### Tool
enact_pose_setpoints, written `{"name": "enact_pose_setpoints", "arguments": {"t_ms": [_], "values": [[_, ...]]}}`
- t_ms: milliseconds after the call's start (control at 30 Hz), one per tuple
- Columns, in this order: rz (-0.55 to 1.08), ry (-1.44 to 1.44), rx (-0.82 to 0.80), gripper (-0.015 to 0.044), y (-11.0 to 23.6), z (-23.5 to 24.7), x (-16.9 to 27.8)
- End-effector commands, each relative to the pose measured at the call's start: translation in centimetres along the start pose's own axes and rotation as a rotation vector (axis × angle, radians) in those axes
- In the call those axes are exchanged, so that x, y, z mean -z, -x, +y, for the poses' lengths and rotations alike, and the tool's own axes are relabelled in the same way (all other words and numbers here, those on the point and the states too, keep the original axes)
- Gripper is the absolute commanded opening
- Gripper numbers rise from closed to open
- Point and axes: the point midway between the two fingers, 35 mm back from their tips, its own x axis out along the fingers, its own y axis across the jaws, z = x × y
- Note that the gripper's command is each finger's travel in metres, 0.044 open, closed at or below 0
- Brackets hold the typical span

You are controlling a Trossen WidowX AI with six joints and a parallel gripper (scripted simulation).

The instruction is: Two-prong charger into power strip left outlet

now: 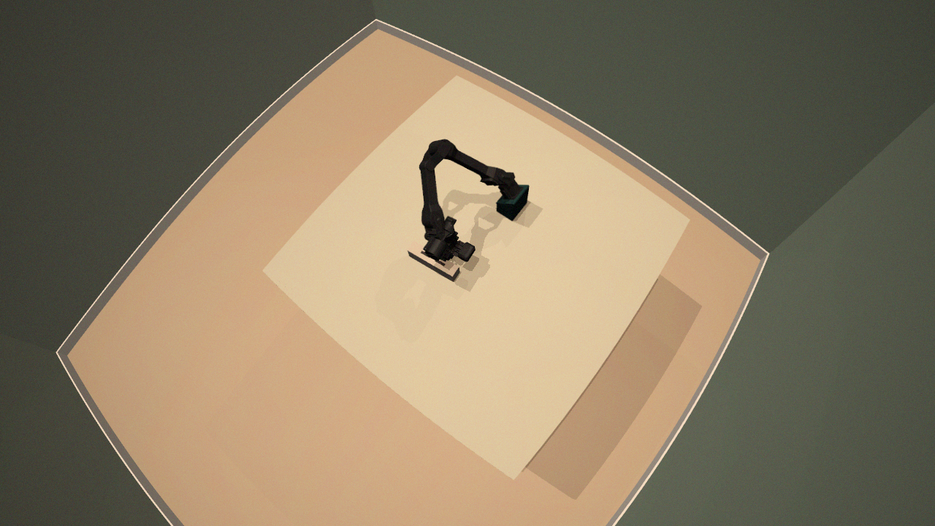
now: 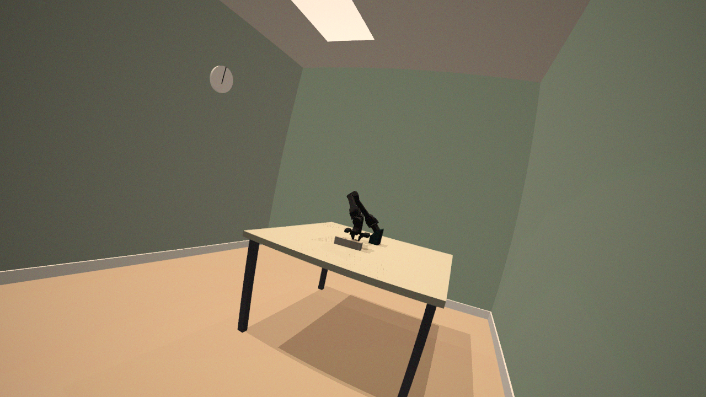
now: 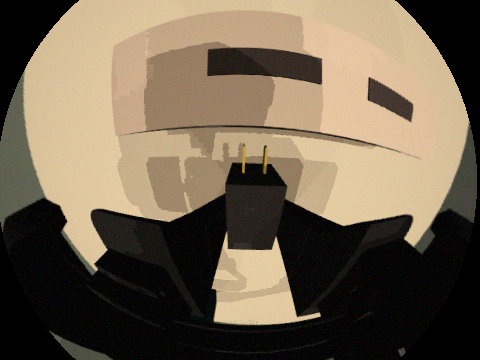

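Top view: the arm [image 1: 428, 189] bends over the power strip [image 1: 418, 258] on the worktop [image 1: 555, 313]. Wrist view: the pincer [image 3: 252, 254] clenches the charger [image 3: 254, 214] by its sides, prongs [image 3: 264, 159] just short of the left outlet [image 3: 264, 66]. It looks light, rigid, slip-prone.

The hand [image 3: 256, 254] clamps the charger [image 3: 255, 210], prongs [image 3: 254, 159] pointing toward the power strip [image 3: 347, 110]

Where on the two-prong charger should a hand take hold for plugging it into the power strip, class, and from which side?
Grip the charger by its dark, blocky body, on two opposite flat sides, coming from the end away from the prongs. That leaves both prongs free and pointing straight ahead at the power strip. The hand holds it this way now, fingers flanking the body.
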Motion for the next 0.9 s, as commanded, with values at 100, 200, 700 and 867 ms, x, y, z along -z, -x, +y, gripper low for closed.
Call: {"name": "enact_pose_setpoints", "arguments": {"t_ms": [100,200,700,867], "values": [[0.000,-0.004,0.006,0.0000,0.04,-0.13,-0.08],[0.000,-0.004,0.006,0.0000,0.04,-0.14,-0.17],[0.000,-0.004,0.006,0.0000,0.11,-0.20,-0.48],[0.000,-0.004,0.006,0.0000,0.12,-0.21,-0.58]]}}
